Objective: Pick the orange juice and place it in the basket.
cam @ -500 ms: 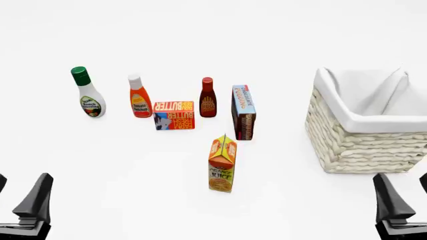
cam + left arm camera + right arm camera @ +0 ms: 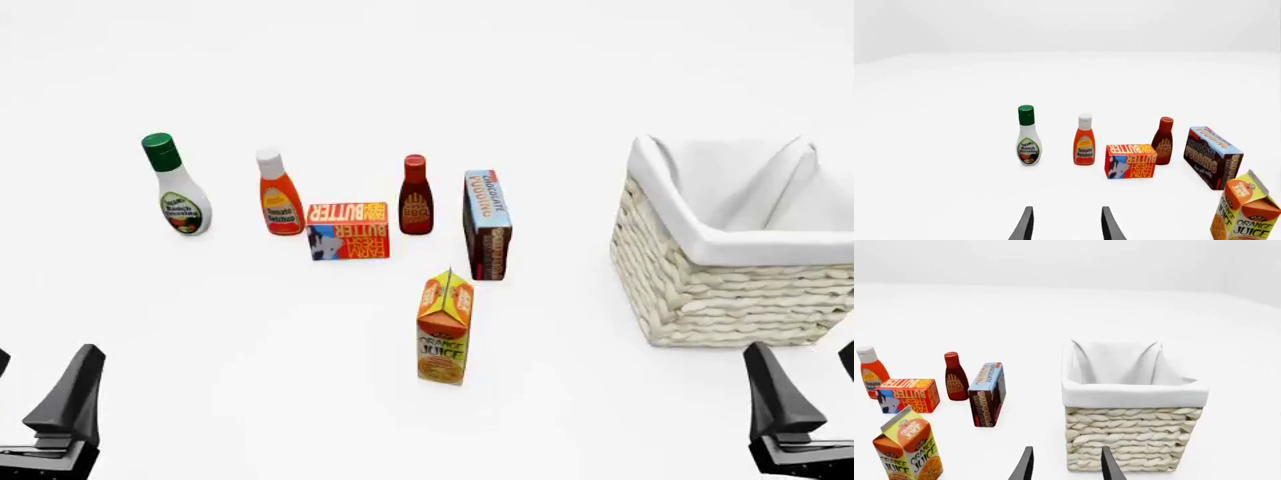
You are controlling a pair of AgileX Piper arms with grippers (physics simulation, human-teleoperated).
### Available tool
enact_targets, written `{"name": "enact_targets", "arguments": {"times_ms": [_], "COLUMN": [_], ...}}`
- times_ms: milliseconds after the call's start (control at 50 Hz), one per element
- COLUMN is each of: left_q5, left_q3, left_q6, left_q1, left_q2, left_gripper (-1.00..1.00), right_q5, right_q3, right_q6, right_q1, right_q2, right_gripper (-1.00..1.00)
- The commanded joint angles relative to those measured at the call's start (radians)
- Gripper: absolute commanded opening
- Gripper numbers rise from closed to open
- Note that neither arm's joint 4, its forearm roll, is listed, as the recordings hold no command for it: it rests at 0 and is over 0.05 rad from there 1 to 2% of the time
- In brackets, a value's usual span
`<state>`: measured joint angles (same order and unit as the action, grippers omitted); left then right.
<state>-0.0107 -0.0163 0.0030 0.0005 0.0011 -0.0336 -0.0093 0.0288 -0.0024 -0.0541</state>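
You have a plain white table (image 2: 267,400) in front of you, running back into an equally white background. The biggest thing on it is the basket (image 2: 707,290), a cream woven square with a white cloth liner folded over its rim, standing at the right side. Both arms sit low at the near edge: your left pincer (image 2: 1066,225) and your right pincer (image 2: 1066,465) each show two dark fingers parted with a clear gap, holding nothing, and neither is near any item.

The chocolate pudding box (image 2: 487,225) stands upright on a narrow side in the middle of the table. The orange juice (image 2: 445,327) stands upright just in front of it, nearer to you than every other grocery and well apart from the basket, to the basket's left. Left of the pudding box, the butter box (image 2: 348,230) lies flat. The ranch dressing bottle (image 2: 175,187) stands farthest left, then the ketchup bottle (image 2: 278,195), and the small dark sauce bottle (image 2: 415,198) stands between the butter box and the pudding box.
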Motion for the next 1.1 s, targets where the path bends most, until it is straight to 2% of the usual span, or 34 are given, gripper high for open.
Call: {"name": "enact_targets", "arguments": {"times_ms": [20,100,180,340,360,380,460,480,540,600,640,680,700,720,740,760,880,960,980,1020,1040,1100], "left_q5": [-0.001,0.000,0.001,0.000,0.000,0.000,0.001,0.001,0.001,0.001,0.001,0.001,0.001,0.002,0.002,0.001,0.001,0.001,0.000,0.000,-0.001,-0.002], "left_q3": [-0.001,0.000,0.000,0.000,0.000,0.000,0.000,0.000,0.000,0.000,0.000,0.000,0.001,0.001,0.001,0.001,0.000,0.000,0.000,-0.001,-0.002,-0.003], "left_q6": [0.000,0.000,0.001,0.001,0.000,0.000,0.000,0.000,0.000,0.000,0.000,0.000,0.000,0.000,0.000,0.000,0.000,0.001,0.001,0.001,0.001,0.001], "left_q1": [0.001,-0.002,-0.002,-0.002,-0.002,-0.002,-0.002,-0.002,-0.002,-0.002,-0.002,-0.002,-0.002,-0.002,-0.002,-0.002,-0.002,-0.002,-0.003,-0.002,-0.003,-0.002], "left_q2": [0.000,0.000,0.000,0.000,0.000,0.000,0.000,0.000,0.000,0.000,0.000,0.000,0.000,0.000,0.000,0.000,0.000,0.000,0.000,0.000,0.000,0.000], "left_gripper": [1.00,1.00,1.00,1.00,1.00,1.00,1.00,1.00,1.00,1.00,1.00,1.00,1.00,1.00,1.00,1.00,1.00,1.00,1.00,1.00,1.00,1.00], "right_q5": [-0.009,-0.019,0.014,-0.014,0.006,0.003,0.009,0.013,-0.033,-0.084,-0.074,-0.078,-0.107,-0.102,-0.079,-0.091,-0.024,0.031,0.032,0.054,0.051,0.083], "right_q3": [0.001,0.002,-0.001,0.001,-0.002,-0.001,-0.010,-0.014,-0.023,-0.024,-0.036,-0.049,-0.057,-0.064,-0.073,-0.084,-0.143,-0.199,-0.207,-0.234,-0.244,-0.272], "right_q6": [-0.001,0.003,0.003,0.019,0.025,0.020,0.031,0.029,0.000,0.009,-0.032,-0.033,-0.056,-0.062,-0.061,-0.093,-0.081,-0.095,-0.120,-0.114,-0.124,-0.137], "right_q1": [-0.001,-0.003,-0.011,-0.023,-0.061,-0.053,-0.126,-0.118,-0.149,-0.182,-0.194,-0.191,-0.193,-0.225,-0.216,-0.211,-0.207,-0.208,-0.216,-0.211,-0.209,-0.187], "right_q2": [-0.009,-0.022,0.014,-0.019,0.007,0.002,-0.009,-0.006,-0.110,-0.203,-0.211,-0.246,-0.317,-0.312,-0.285,-0.337,-0.341,-0.361,-0.389,-0.411,-0.466,-0.489], "right_gripper": [1.00,1.00,1.00,1.00,1.00,1.00,1.00,1.00,1.00,1.00,1.00,1.00,1.00,1.00,1.00,1.00,1.00,1.00,1.00,1.00,1.00,1.00]}}
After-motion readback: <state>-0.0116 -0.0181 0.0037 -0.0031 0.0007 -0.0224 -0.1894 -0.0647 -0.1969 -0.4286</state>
